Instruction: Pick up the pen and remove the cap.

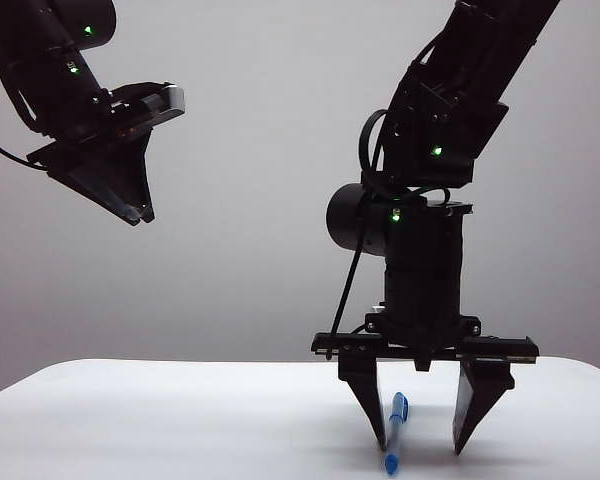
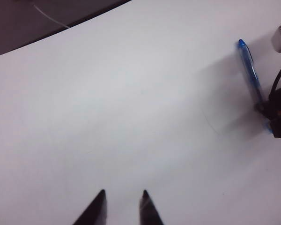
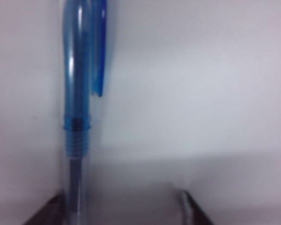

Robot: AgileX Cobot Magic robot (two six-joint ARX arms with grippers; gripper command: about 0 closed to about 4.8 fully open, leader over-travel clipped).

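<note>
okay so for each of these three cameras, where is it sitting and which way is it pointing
Exterior: low at the table edge, looking level across; shows both arms, left gripper raised, right gripper open astride the pen.
Left wrist: high, looking down past its fingertips at table and pen.
Right wrist: just above the table, along the capped pen between its fingertips.
Shared: the pen, in all three.

1. Both arms are matte black, with small green lights glowing on their housings.
2. The right gripper [image 1: 420, 440] has two black pointed fingers under a flat crossbar — a black cable loops at about 10 o'clock of its wrist.
3. The left gripper [image 1: 140, 212] carries a silver cylinder part.
</note>
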